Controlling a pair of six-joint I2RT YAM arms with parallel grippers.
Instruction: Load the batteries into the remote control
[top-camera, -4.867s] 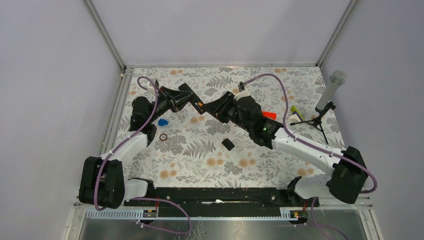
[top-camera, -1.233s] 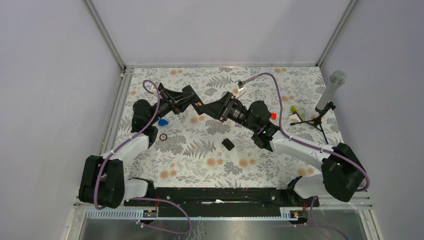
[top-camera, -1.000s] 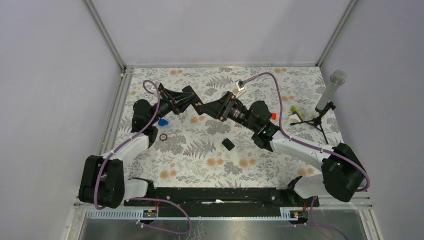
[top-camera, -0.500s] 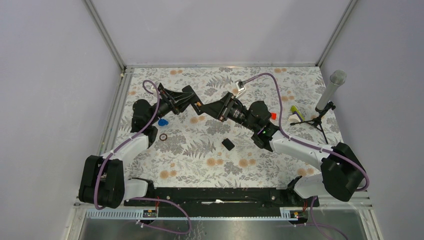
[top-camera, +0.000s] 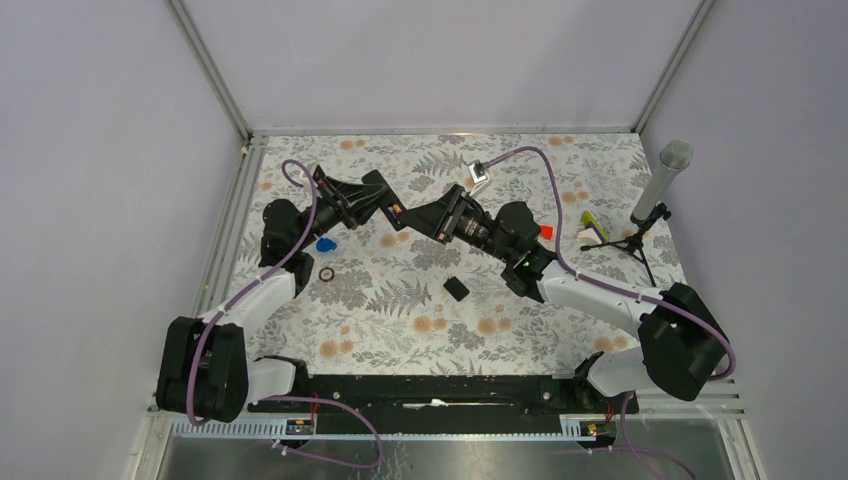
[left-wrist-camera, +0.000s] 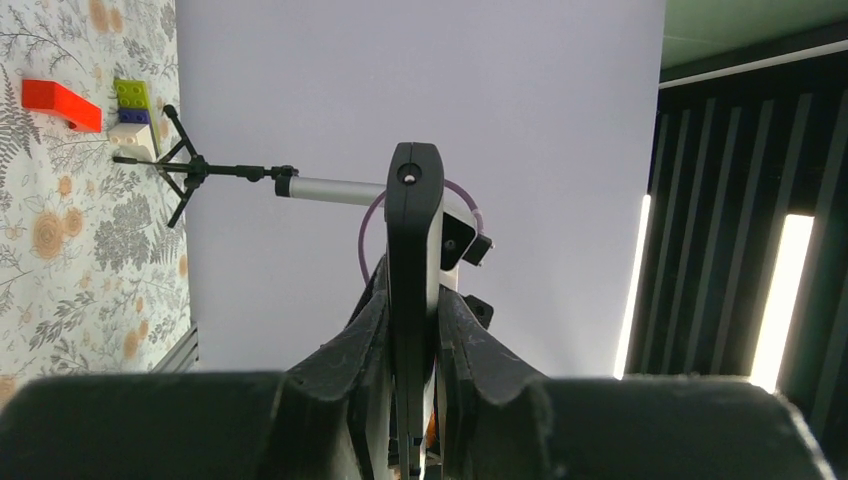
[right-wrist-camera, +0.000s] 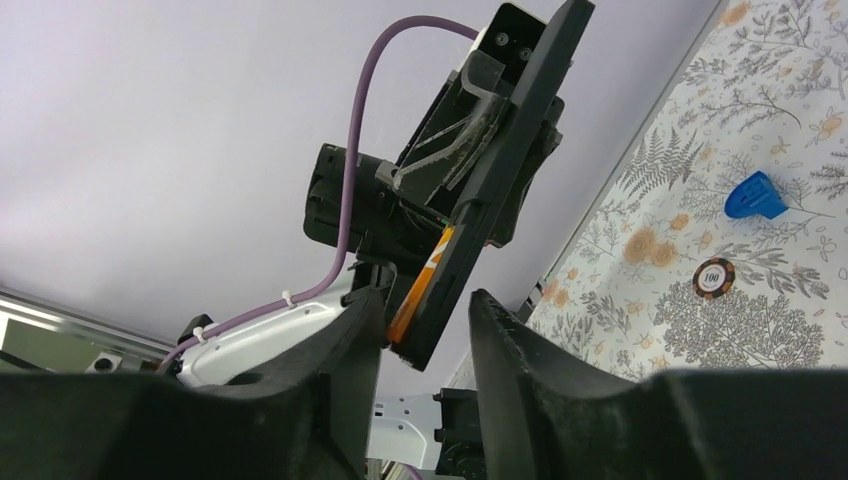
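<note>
Listing from my bases outward: one small flat black cover (top-camera: 456, 288), lying on the floral table (top-camera: 400, 330) near the centre, apart from both arms. One poker chip (top-camera: 327, 273) and one blue plastic piece (top-camera: 325, 243), close together at left, beside my left forearm. One remote control (left-wrist-camera: 413, 220), raised off the table at mid-width where my two wrists meet. It is seen edge-on from the left wrist and slanting upward from the right wrist. My left gripper (left-wrist-camera: 413, 330) is clamped on it, both fingers (left-wrist-camera: 365, 340) pressed against its flat faces. My right gripper (right-wrist-camera: 425, 310) straddles the remote's lower end, one finger to each side. Those jaws are opening and merely bracket it. One orange strip (right-wrist-camera: 420, 285) shows along the remote's edge between the right fingers. One red block (top-camera: 545, 231), just beyond my right forearm. One short stack of green and white bricks (top-camera: 590, 220), right of the block. One grey-headed microphone (top-camera: 668, 170) on a black tripod, at the far right edge.
</note>
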